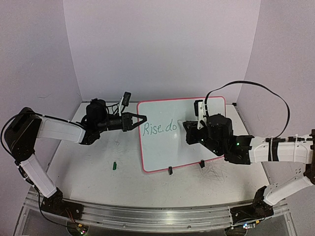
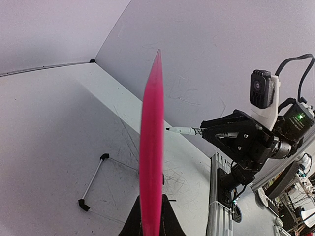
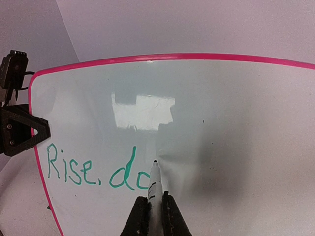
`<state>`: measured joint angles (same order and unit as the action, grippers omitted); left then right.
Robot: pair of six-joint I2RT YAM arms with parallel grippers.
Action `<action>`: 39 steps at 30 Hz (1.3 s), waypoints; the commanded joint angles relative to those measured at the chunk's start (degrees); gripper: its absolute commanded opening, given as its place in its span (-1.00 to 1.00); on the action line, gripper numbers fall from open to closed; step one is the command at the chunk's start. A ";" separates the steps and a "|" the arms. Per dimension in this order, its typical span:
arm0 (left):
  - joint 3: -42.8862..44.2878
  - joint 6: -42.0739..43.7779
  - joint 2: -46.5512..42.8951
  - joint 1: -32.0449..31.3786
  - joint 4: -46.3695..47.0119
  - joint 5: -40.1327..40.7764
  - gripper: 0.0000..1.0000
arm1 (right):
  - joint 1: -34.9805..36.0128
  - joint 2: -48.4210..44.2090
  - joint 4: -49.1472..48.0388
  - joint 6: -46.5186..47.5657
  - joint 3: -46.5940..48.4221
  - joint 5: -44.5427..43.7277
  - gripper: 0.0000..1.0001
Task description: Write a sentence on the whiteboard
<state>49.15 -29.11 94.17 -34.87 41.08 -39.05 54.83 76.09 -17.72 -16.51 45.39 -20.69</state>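
Left arm (image 1: 59, 130) folded, elbow out far left, forearm reaching level toward right. Left gripper (image 1: 139, 119) pinched tight on left edge of whiteboard (image 1: 167, 147), one finger each side of rim. Right arm (image 1: 280, 150) mirrors it: elbow far right, forearm stretching left, green light showing at wrist. Right gripper (image 1: 189, 132) clamped round marker (image 3: 153, 184), fingers close together, marker poking out ahead between them.

Marker (image 3: 153, 189) tip just off whiteboard (image 3: 236, 123)
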 commanded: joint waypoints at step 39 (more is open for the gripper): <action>1.66 2.31 0.44 0.16 -0.87 3.01 -1.00 | 0.45 1.43 1.89 -1.05 -0.23 -0.54 -1.00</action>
<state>49.28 -29.15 94.17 -34.87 41.01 -39.09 54.90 77.87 -16.46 -16.52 45.38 -20.27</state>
